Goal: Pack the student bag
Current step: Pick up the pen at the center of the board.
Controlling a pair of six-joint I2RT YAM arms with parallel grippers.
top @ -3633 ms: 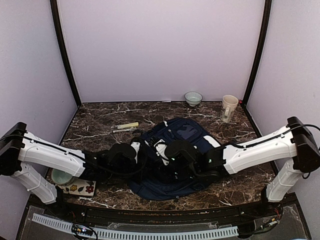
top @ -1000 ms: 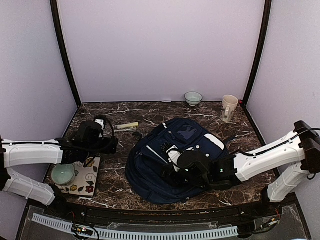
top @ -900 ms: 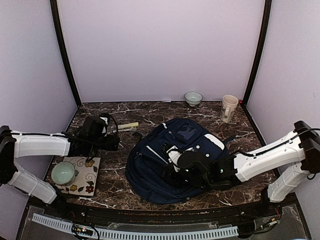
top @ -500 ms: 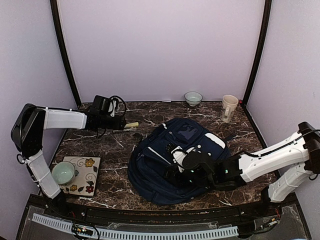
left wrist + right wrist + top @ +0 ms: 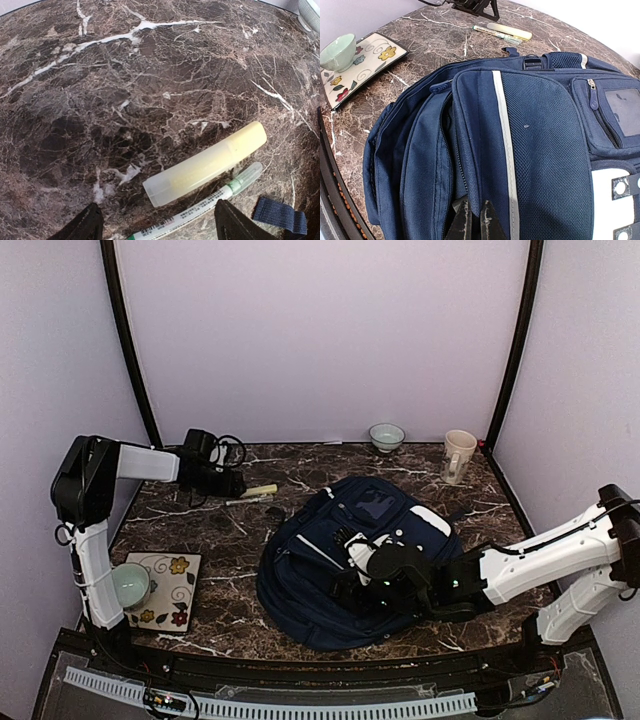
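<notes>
The student bag [image 5: 350, 540], a big navy backpack with white stripes, lies flat in the middle of the marble table. My right gripper [image 5: 476, 220] is shut on a fold of the student bag [image 5: 535, 125] at the edge of a front pocket; from above the right gripper [image 5: 350, 580] sits near the middle of the bag. Far back on the left, my left gripper [image 5: 236, 487] hovers over a pale yellow tube [image 5: 205, 165] and a white pen [image 5: 200, 210]. That left gripper [image 5: 160, 227] is open, its fingers straddling the pen's near end, touching nothing.
A green bowl [image 5: 128, 585] stands on a floral tile [image 5: 170, 580] at the near left. A small bowl [image 5: 386, 436] and a cream mug [image 5: 458, 456] stand by the back wall. A navy strap end [image 5: 277, 215] lies right of the pen.
My left arm has swung from beside the floral tile to the back left, over the tube and pen. The right gripper keeps its hold on the bag, which shifted only slightly.
</notes>
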